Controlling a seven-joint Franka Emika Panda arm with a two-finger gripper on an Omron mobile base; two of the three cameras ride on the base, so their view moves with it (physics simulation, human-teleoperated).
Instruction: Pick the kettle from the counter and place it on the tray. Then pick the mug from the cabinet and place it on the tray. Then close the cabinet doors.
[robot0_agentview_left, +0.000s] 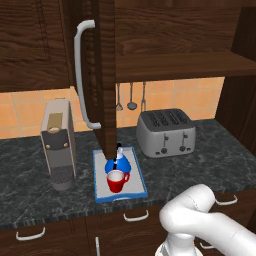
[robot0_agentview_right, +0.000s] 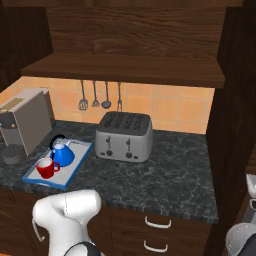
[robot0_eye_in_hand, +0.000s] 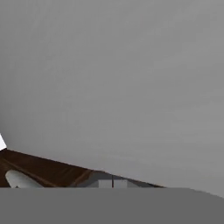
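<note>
Arm (robot0_agentview_left: 200, 215): its white links rise at the near edge of both base views, in front of the counter's drawers; the hand end is out of those pictures.
Gripper: cannot tell whether the fingers are spread or pressed together; the hand view gives a blank grey surface, a strip of dark brown wood (robot0_eye_in_hand: 43, 170) and a pale rounded shape at lower left, with no fingertips to read.
Counter (robot0_agentview_left: 200, 160): dark speckled stone, wooden drawers with small silver handles below.
Tray (robot0_agentview_left: 142, 187): flat, blue-rimmed, lying on the counter between the coffee machine and the toaster.
Mug (robot0_agentview_left: 116, 181): red with white inside, standing upright on the near half of the tray, handle toward the toaster side.
Kettle (robot0_agentview_left: 118, 163): bright blue, on the tray just behind the mug and touching or nearly touching it; its black handle arches over the top.
Mug and kettle relative to gripper: cannot tell; no fingers appear near the tray in the base views.
Coffee machine (robot0_agentview_left: 57, 145): tall, beige and grey, just left of the tray.
Toaster (robot0_agentview_left: 166, 131): silver, four slots, right of the tray, apart from it.
Cabinet door (robot0_agentview_left: 102, 75): stands open, swung out edge-on above the tray, long silver bar handle (robot0_agentview_left: 80, 75) on its left face.
Cabinet shelf (robot0_agentview_right: 125, 70): bare dark wood, open to view.
Utensils (robot0_agentview_right: 100, 97): hanging on the orange tile wall under the shelf.
</note>
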